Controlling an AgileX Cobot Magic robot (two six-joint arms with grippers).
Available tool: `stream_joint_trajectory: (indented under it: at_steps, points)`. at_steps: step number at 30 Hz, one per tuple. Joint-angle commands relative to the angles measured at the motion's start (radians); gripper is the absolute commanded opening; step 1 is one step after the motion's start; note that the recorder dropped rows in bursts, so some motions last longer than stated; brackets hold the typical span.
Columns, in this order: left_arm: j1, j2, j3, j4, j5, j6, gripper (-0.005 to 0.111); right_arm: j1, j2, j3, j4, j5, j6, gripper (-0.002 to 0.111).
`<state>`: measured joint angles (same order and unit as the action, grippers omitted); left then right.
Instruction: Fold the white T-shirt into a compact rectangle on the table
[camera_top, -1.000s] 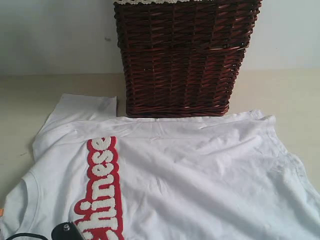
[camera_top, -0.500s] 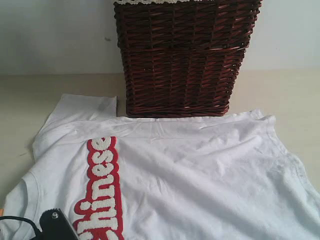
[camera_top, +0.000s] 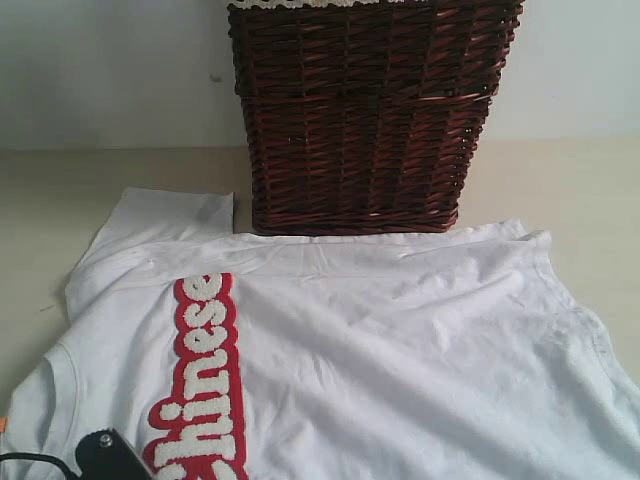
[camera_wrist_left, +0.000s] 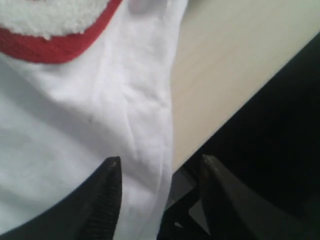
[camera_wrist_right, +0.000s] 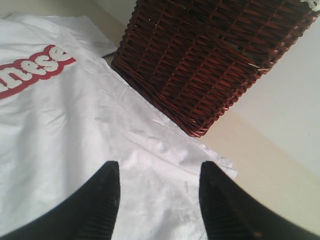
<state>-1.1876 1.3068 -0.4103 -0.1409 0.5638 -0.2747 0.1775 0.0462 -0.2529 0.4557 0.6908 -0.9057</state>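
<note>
1. Left gripper has just parted its jaws over the near edge of the white T-shirt and grips nothing.
2. Right gripper hangs partly open, empty.
3. The shirt lies spread on the table before the basket; folding looks barely begun.

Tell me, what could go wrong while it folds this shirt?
The shirt runs along the foot of the basket, so lifting that side might snag the wicker or nudge it. The left gripper is open at the shirt's border, beside the edge of the table; a shallow pinch could slip, or cloth could slide off.
</note>
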Motion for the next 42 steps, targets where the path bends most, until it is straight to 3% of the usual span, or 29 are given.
stream_joint_trajectory:
  at_steps: [1,5,7,13,19,32,35,42]
  points:
    - [0.002,0.008,0.039,0.014,-0.118,0.009,0.049,-0.003,-0.004,0.006,0.009,-0.006,0.003,0.049]
    - [0.002,0.058,0.057,0.025,-0.153,0.009,0.047,-0.003,-0.004,0.006,0.009,-0.006,0.003,0.049]
    - [0.002,0.088,0.057,0.029,-0.156,0.009,0.041,-0.003,-0.004,0.006,0.009,-0.006,0.003,0.049]
    - [0.002,0.147,0.057,0.034,-0.163,0.009,-0.001,-0.003,-0.004,0.006,0.009,-0.006,0.003,0.049]
    - [0.002,0.143,0.057,0.051,-0.163,0.012,0.0,-0.003,-0.004,0.006,0.009,-0.006,0.003,0.049]
    - [0.006,0.143,0.003,0.279,-0.103,0.006,0.0,-0.003,-0.004,0.006,0.009,-0.006,0.003,0.049]
    - [0.054,0.143,0.001,0.313,-0.103,0.004,0.0,-0.003,-0.004,0.006,0.009,-0.006,0.003,0.049]
    - [0.252,0.143,-0.058,0.549,-0.103,-0.114,0.0,-0.003,-0.004,0.006,0.009,-0.006,0.003,0.049]
